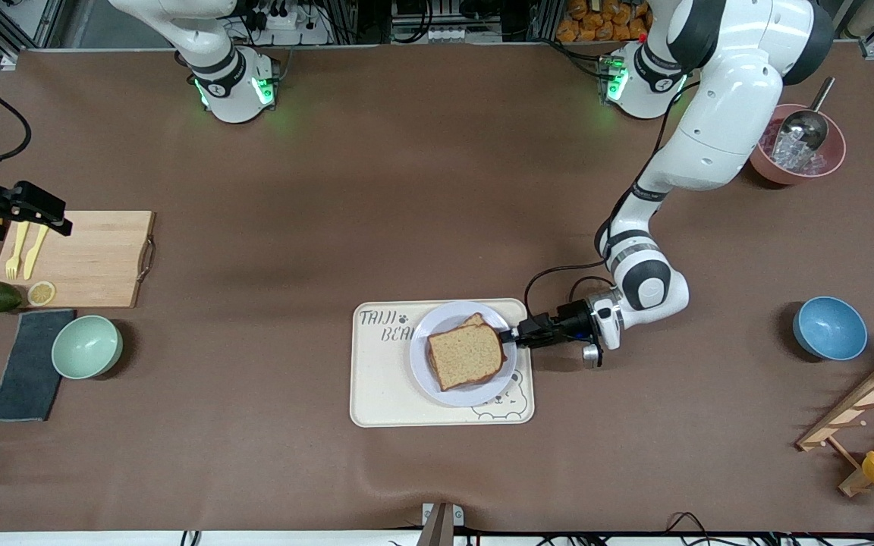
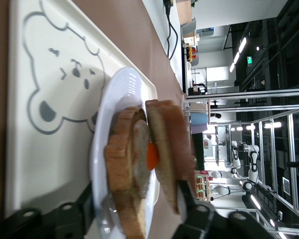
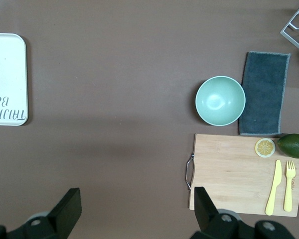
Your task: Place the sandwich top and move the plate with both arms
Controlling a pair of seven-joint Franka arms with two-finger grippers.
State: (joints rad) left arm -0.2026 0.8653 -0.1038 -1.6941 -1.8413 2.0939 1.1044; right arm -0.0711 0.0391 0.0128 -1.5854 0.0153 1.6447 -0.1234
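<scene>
Fingers first, starting at the right arm's end of the surface. My right fingers (image 3: 70, 209) stand wide apart and grip nothing. That arm waits over the cutting board (image 1: 92, 258), well apart from the tray (image 1: 384, 387), presumably until the plate needs two arms. A green bowl (image 1: 86, 346) sits beside that board.

On the tray rests the plate (image 1: 475, 396). The sandwich top (image 1: 467, 353) lies on it, stacked over the egg slice (image 2: 122, 174) and slightly askew.

My left fingers (image 2: 189, 204) are low at the plate's edge, parted either side of the stack. I judge them to be letting go of the slice, so placement looks done and the plate move remains.

Toward the left arm's end from the tray stands a blue bowl (image 1: 829, 327).

The brown surface (image 1: 407, 189) is matte and flat. The room is a lit hall with other rigs.
</scene>
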